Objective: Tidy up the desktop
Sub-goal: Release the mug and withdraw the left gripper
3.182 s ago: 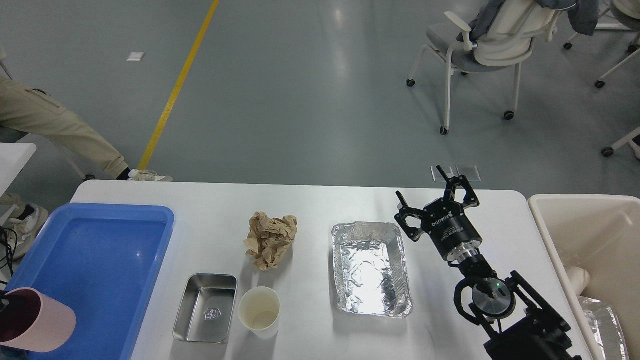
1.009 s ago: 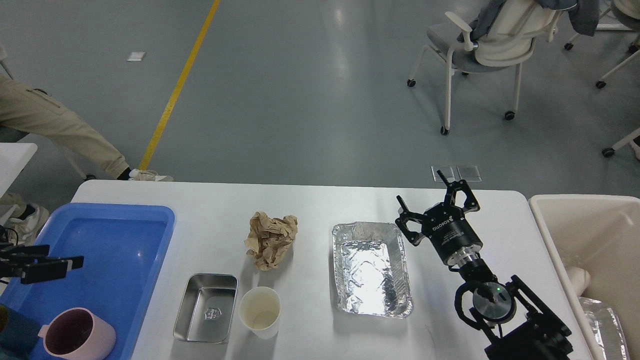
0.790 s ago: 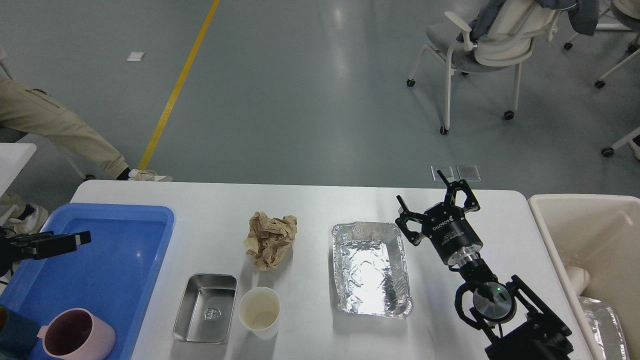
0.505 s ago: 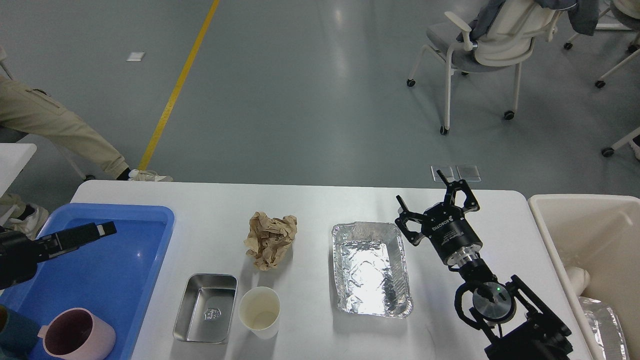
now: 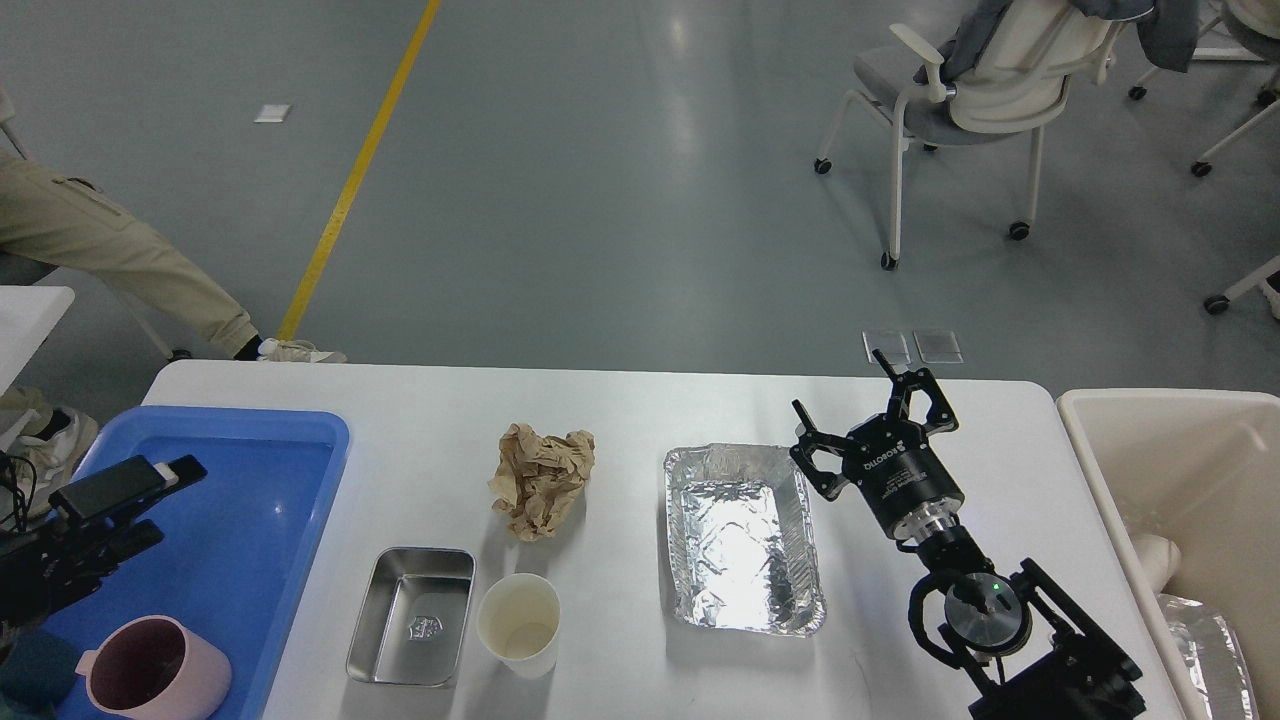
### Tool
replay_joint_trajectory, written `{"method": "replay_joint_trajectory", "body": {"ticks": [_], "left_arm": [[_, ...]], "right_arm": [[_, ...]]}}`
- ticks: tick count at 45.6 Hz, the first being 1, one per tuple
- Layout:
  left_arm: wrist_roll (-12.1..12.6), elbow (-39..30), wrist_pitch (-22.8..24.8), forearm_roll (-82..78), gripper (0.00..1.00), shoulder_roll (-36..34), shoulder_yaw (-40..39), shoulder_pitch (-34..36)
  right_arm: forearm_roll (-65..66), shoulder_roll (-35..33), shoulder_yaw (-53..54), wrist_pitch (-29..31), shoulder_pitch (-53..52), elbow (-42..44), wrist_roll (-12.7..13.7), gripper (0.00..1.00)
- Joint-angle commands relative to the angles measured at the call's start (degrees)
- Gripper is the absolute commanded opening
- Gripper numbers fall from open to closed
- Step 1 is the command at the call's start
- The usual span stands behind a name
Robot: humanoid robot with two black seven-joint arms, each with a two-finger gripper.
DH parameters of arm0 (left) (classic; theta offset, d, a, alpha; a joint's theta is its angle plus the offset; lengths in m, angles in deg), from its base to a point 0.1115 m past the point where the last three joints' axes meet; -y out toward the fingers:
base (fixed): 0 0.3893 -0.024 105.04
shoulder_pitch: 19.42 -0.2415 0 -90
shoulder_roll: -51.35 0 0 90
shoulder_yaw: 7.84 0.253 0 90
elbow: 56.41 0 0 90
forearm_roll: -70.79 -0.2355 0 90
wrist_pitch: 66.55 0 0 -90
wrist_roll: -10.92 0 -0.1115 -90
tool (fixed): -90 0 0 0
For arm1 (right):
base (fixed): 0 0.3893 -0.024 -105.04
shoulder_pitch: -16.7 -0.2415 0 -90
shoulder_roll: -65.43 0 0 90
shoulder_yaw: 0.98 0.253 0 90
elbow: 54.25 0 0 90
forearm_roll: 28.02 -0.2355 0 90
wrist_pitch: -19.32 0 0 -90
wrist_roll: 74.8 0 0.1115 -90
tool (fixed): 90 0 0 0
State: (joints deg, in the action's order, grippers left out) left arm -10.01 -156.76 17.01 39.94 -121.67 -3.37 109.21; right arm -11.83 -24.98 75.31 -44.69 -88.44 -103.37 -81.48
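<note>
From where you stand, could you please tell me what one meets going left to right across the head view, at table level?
Pink plastic mug in the blue plastic tray → shiny steel rectangular dish → white paper cup → crinkled foil tray → right gripper → beige plastic bin.

You see a white rectangular matte desktop (image 5: pixel 640 400) and a blue plastic tray (image 5: pixel 250 520). The pink round mug (image 5: pixel 155 680) is maroon inside; the crumpled paper ball (image 5: pixel 540 478) is tan.
</note>
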Motion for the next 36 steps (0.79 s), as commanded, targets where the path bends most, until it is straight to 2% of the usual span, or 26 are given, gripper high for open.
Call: {"method": "replay_joint_trajectory", "body": {"ticks": [1, 8, 16, 21, 27, 36], "left_arm": [[1.8, 0.2, -2.8, 7.2, 0.97, -2.0, 0.1, -2.7], [3.0, 1.0, -6.1, 16.2, 0.97, -4.6, 0.1, -3.6], [3.0, 1.4, -5.6, 22.8, 0.97, -9.5, 0.1, -3.6], [3.0, 1.4, -3.8, 25.0, 0.97, -12.0, 0.1, -3.6], [2.7, 1.5, 1.7, 26.9, 0.97, -14.4, 0.1, -3.5], [1.1, 4.3, 2.7, 25.6, 0.97, -13.3, -0.3, -2.9]], "right_arm": [[0.2, 0.5, 0.0, -0.1, -0.1, 0.0, 0.0, 1.00], [0.6, 0.7, -0.1, -0.1, 0.0, 0.0, 0.0, 1.00], [0.6, 0.7, -0.1, -0.1, 0.0, 0.0, 0.1, 1.00], [0.6, 0.7, -0.1, -0.1, 0.1, 0.0, 0.0, 1.00], [0.6, 0.7, -0.2, -0.1, 0.1, 0.0, 0.1, 1.00], [0.6, 0.8, -0.2, -0.1, 0.0, 0.0, 0.1, 1.00]]}}
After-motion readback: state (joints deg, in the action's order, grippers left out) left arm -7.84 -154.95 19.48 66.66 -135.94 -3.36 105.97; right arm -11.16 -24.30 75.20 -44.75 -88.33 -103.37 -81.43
